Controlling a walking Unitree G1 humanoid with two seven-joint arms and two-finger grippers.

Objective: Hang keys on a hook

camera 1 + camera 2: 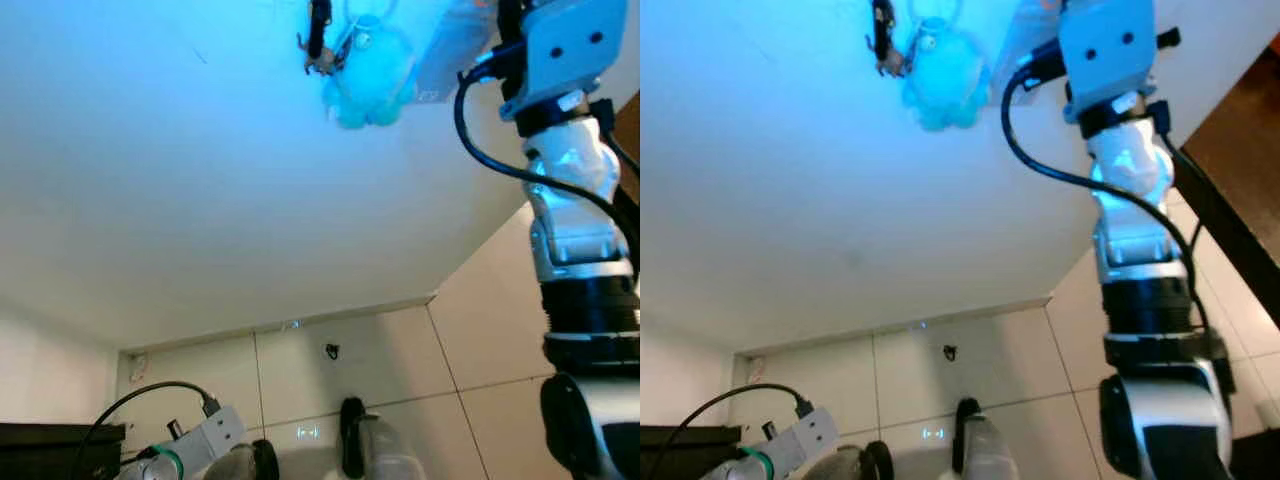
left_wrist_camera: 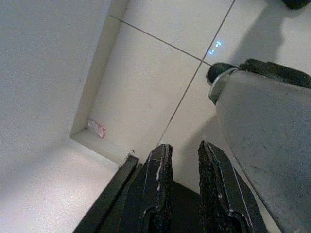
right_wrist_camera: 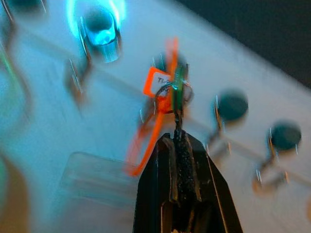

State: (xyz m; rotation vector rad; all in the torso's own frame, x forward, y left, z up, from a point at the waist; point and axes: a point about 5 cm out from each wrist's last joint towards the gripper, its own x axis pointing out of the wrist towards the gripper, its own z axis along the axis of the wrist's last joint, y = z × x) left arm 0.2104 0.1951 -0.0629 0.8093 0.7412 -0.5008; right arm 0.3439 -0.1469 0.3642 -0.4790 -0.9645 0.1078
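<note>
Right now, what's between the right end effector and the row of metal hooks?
Only the orange-tagged key ring, pinched at the right end effector tip against a hook, per the right wrist view.

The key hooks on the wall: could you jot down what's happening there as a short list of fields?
Wall: white, lit bluish
Hooks: a row of metal hooks on round dark mounts
Right gripper: raised to the hooks, fingers pinched together
Keys: ring with an orange tag at the gripper's tips, at one hook; whether it is hooked on yet is unclear
Also hanging: a pale blue plush toy
Left gripper: low, pointing at the tiled floor, slightly open
</note>
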